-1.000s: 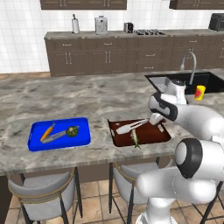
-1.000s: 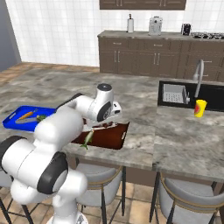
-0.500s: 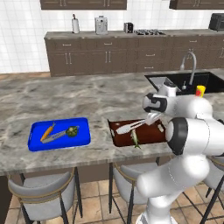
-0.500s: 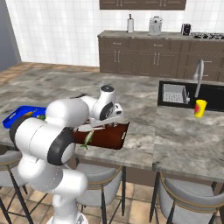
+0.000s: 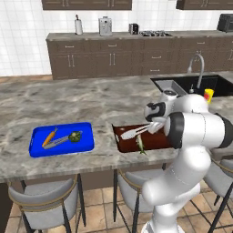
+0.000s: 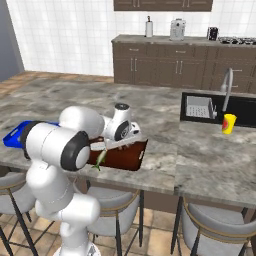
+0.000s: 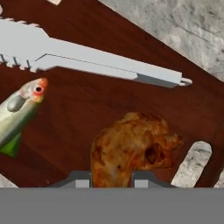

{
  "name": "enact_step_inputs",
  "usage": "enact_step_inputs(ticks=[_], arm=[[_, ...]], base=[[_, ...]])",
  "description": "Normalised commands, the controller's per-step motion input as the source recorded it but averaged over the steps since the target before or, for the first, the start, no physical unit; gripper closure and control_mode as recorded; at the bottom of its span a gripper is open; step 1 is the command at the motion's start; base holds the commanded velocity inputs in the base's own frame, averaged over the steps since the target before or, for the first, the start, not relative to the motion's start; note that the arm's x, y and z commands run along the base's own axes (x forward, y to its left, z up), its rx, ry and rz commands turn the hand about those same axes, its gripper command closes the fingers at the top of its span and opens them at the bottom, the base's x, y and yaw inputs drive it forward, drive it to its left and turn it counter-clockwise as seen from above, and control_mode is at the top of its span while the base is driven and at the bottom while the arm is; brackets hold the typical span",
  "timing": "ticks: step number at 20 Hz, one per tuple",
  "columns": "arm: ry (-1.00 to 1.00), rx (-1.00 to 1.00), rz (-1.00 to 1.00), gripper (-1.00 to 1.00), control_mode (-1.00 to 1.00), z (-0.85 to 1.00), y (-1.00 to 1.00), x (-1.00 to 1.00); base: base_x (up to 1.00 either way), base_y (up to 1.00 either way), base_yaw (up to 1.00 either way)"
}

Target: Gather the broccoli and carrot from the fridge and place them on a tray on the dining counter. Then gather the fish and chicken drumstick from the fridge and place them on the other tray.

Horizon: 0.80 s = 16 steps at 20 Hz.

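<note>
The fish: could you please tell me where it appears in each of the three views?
Left base view: fish right of centre, at the brown tray's front edge.
Right base view: left of centre, at the tray's near edge.
Hand view: far left, on the tray.
Shared landmark: the brown tray.

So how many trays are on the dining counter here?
2. A blue tray sits on the counter, toward the left in the left base view; a brown tray lies to its right, beside the arm. None seem hidden.
</note>
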Motion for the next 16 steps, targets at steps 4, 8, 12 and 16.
enact_step_inputs(ticks=[4,8,12,16], arm=[[0.00,-0.07,0.00,1.00,-1.00,-0.40,0.01,0.16],[0.00,-0.01,0.00,1.00,-1.00,-0.29,0.00,0.07],[0.00,0.00,0.00,1.00,-1.00,-0.29,0.00,0.10],[0.00,0.00,0.00,1.00,-1.00,-0.27,0.00,0.10]], base=[[0.00,0.00,0.00],[0.00,0.00,0.00],[0.00,0.00,0.00],[0.00,0.00,0.00]])
